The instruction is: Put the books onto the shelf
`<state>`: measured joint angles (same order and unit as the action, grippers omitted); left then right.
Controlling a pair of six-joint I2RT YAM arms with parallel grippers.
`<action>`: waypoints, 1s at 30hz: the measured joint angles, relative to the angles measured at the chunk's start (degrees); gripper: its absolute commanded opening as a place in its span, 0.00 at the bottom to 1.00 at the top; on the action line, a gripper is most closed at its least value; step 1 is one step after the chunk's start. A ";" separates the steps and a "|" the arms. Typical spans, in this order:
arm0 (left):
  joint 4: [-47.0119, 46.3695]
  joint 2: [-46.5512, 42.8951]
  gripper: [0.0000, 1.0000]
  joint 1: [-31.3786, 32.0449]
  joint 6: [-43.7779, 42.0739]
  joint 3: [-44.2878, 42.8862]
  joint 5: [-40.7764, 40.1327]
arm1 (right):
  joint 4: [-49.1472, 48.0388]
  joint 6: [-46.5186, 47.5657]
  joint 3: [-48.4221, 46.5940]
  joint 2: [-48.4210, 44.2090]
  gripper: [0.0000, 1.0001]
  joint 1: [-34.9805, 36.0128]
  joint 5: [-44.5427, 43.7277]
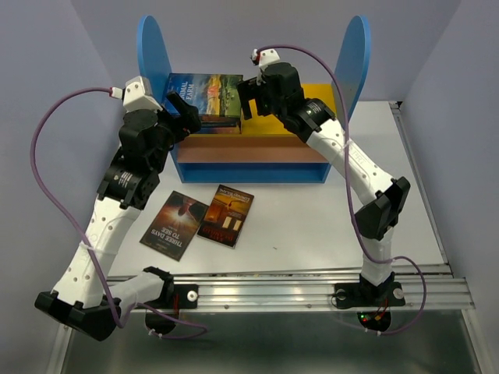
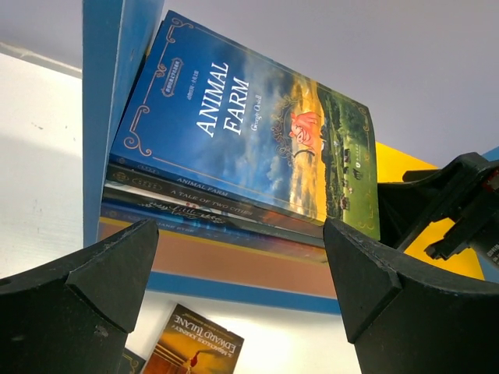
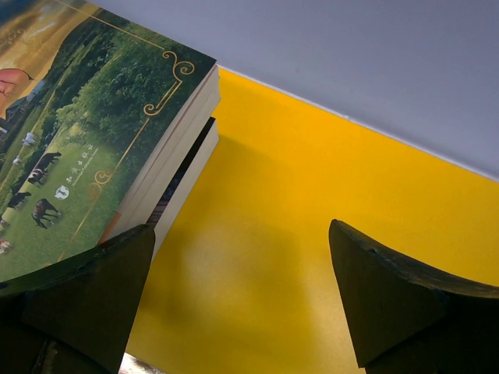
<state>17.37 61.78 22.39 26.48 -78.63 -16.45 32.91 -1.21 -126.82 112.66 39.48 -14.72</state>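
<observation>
Several books lie stacked at the left end of the shelf's (image 1: 249, 173) yellow top board, with "Animal Farm" (image 1: 204, 95) (image 2: 249, 140) uppermost. Two more books lie flat on the table in front: a dark one (image 1: 175, 224) and an orange-brown one (image 1: 226, 215) (image 2: 191, 347). My left gripper (image 1: 187, 121) (image 2: 242, 241) hangs open at the stack's front left corner, nothing between its fingers. My right gripper (image 1: 251, 97) (image 3: 242, 234) stands open over the bare yellow board (image 3: 312, 179), just right of the stack (image 3: 86, 148), holding nothing.
Two tall blue side panels (image 1: 153, 51) (image 1: 355, 54) flank the shelf; the left one (image 2: 101, 117) stands against the stack. The right half of the yellow board (image 1: 320, 97) is bare. Grey walls close in behind and on both sides. A metal rail (image 1: 296, 284) runs along the near edge.
</observation>
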 measured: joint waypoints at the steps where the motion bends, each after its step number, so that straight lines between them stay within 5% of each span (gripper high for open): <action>1: -0.02 -0.02 0.99 0.00 0.00 0.17 0.00 | -0.02 0.07 0.00 0.11 1.00 -0.02 -0.04; 22: 1.38 -0.81 0.99 0.00 0.90 1.84 -0.11 | -1.33 2.69 0.17 0.50 1.00 0.13 -2.16; 30: 4.81 -8.26 0.99 -0.02 5.90 10.47 0.61 | -3.74 -2.21 16.87 -11.47 1.00 1.29 -11.78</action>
<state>22.17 53.52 22.37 32.38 -68.16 -15.84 29.17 -3.42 -109.95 101.19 40.77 -26.50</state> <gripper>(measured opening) 0.989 0.995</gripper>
